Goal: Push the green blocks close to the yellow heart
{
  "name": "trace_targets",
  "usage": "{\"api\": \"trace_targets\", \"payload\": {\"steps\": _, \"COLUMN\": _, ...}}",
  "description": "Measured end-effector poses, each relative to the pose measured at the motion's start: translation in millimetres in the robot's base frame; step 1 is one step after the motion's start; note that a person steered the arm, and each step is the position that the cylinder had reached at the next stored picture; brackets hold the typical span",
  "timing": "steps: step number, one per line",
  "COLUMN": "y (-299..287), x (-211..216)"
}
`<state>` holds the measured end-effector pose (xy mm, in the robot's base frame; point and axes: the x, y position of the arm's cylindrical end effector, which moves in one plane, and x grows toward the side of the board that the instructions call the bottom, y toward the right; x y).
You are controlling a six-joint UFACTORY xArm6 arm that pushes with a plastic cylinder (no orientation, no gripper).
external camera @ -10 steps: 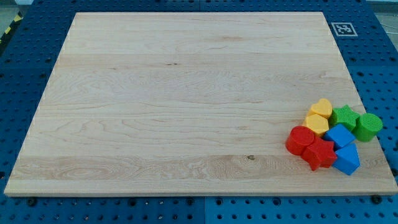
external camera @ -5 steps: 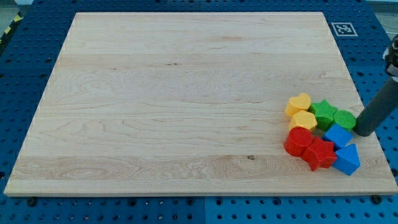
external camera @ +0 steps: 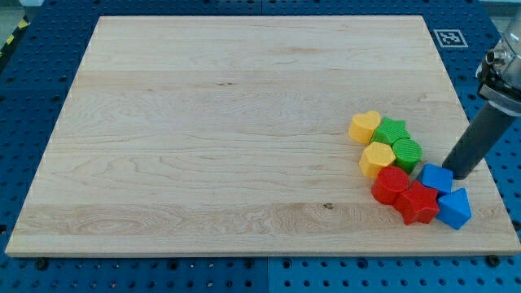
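Green blocks (external camera: 399, 142), yellow heart (external camera: 365, 127)

No legible words, brands or numbers anywhere. Only sign: a black-and-white square fiducial marker (external camera: 448, 37) on a white tag, just off the tabletop's (external camera: 244, 122) top-right corner. Pattern too small to decode.

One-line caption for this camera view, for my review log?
Rod's tip rests right of a cluster where the green star and green cylinder sit beside the yellow heart.

yellow heart (external camera: 365, 127) right of view's centre | green star (external camera: 391, 130) touching it | green cylinder (external camera: 406, 152) adjoining star
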<state>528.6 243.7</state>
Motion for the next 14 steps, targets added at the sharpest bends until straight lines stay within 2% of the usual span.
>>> {"api": "trace_targets", "payload": {"steps": 3, "y": -70.3, "x": 1.5}}
{"api": "trace_targets", "payload": {"steps": 7, "y": -161.1, "x": -28.8}}
{"api": "trace_targets", "payload": {"steps": 11, "y": -77.7, "x": -40.6}}
{"api": "trace_targets", "payload": {"steps": 13, "y": -81.5, "x": -14.1}}
{"api": "trace_targets", "payload": {"steps": 14, "y": -41.0, "x": -3.8}}
